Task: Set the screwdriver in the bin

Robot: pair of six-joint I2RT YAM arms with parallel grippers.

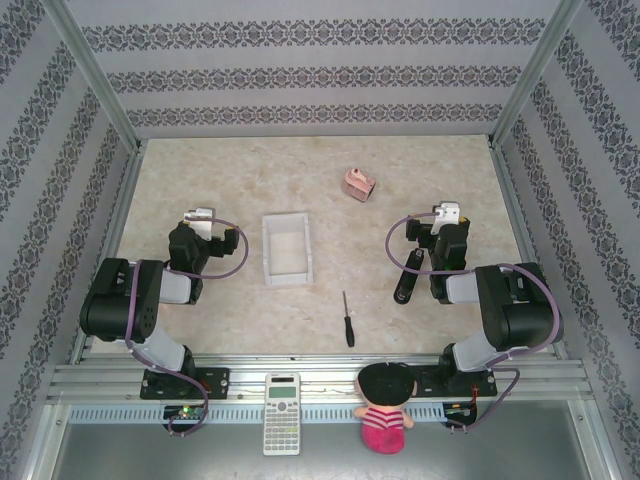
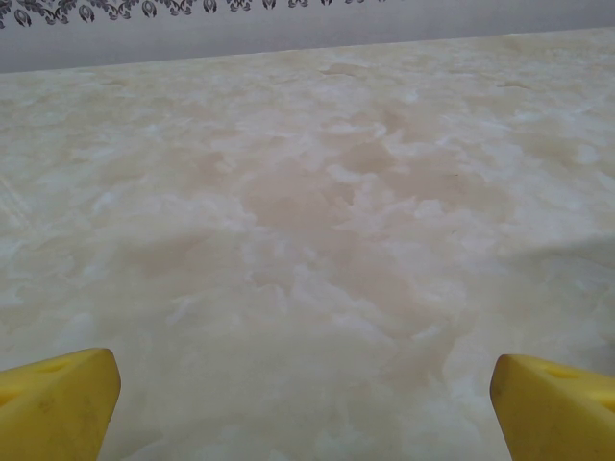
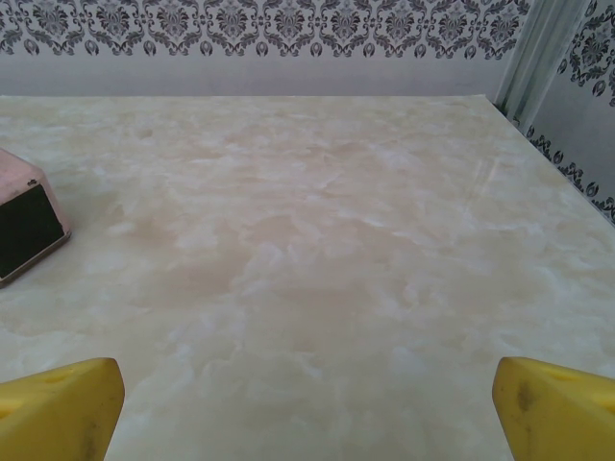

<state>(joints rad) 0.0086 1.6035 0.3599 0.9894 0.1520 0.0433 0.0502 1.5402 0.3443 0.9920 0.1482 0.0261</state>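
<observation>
The screwdriver (image 1: 347,320) lies on the marble table near the front, black handle toward me and thin shaft pointing away. The white bin (image 1: 286,248) stands with nothing in it, left of and beyond the screwdriver, between the two arms. My left gripper (image 1: 201,218) rests left of the bin; its yellow fingers (image 2: 58,403) stand wide apart over bare table, so my left gripper (image 2: 306,413) is open. My right gripper (image 1: 446,216) sits right of and beyond the screwdriver. It is open too (image 3: 307,413), with its fingers (image 3: 557,408) at the frame corners and nothing between them.
A small pink box (image 1: 359,183) (image 3: 29,226) sits at the back, right of the bin. A black elongated object (image 1: 406,277) lies beside the right arm. A calculator (image 1: 282,398) and a doll (image 1: 385,395) rest on the front rail. Patterned walls enclose the table.
</observation>
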